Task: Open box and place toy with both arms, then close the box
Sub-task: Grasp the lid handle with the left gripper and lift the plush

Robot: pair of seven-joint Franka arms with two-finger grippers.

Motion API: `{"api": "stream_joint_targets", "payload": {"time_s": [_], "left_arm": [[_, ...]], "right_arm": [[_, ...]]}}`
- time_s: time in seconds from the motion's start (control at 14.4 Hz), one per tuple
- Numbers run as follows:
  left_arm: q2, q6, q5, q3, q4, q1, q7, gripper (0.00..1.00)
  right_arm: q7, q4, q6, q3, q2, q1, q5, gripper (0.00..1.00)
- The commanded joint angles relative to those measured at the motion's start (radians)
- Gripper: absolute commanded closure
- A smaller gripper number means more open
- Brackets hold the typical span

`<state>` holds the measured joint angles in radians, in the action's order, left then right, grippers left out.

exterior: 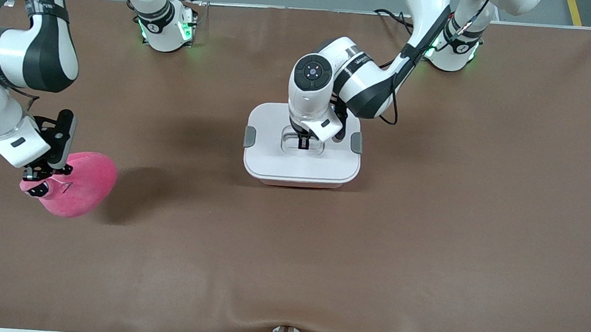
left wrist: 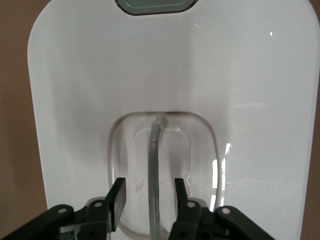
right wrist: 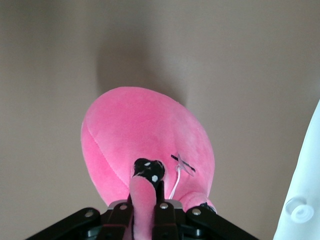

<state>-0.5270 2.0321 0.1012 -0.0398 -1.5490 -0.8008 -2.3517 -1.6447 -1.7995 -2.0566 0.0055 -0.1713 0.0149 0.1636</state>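
Lid still on the box (exterior: 300, 169), both grey clips (exterior: 250, 136) showing at its ends. Your left tool (exterior: 303, 141) sits down in the lid's recess, straddling the clear handle (left wrist: 154, 165); in the left wrist view the fingers (left wrist: 116, 199) stand either side of the strap with a gap on each side, so part-open and not yet gripping it.

Your right tool (exterior: 45, 171) hangs over the counter (exterior: 289, 250) at the right arm's end, well apart from the box, pinched tight on an eye stalk of the toy (exterior: 75, 183). The pink body bulges out below the tool.

Risks from here, as judgement only:
- The handle is thin and slick; if the fingers close off-centre, it may slip out as you lift.
- I cannot tell whether the clips are latched. If they are, pulling on the handle would drag the whole box up, not the lid.
- The stalk is a narrow, soft hold; a quick swing toward the box could pull the toy free.
- The toy is bulky against the box mouth; a poor drop could leave it proud and block closing.
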Motion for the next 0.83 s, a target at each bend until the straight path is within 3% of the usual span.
{"api": "stream_joint_targets", "payload": {"time_s": [0.0,0.42,0.55,0.76], "left_arm": [[0.019,0.01,-0.017,0.008,-0.013,-0.011,-0.028,1.0],[0.038,0.005,-0.017,0.008,-0.013,-0.012,-0.029,1.0],[0.045,0.005,-0.018,0.008,-0.013,-0.009,-0.029,1.0],[0.056,0.002,-0.021,0.012,-0.011,-0.011,-0.026,1.0]], "right_arm": [[-0.063,-0.02,0.027,-0.002,0.032,-0.003,0.022,1.0],[-0.082,-0.017,0.021,-0.002,0.032,-0.016,0.031,1.0],[-0.147,0.008,0.009,-0.002,0.033,-0.024,0.109,1.0],[-0.204,0.012,0.016,-0.002,0.038,-0.026,0.111,1.0]]}}
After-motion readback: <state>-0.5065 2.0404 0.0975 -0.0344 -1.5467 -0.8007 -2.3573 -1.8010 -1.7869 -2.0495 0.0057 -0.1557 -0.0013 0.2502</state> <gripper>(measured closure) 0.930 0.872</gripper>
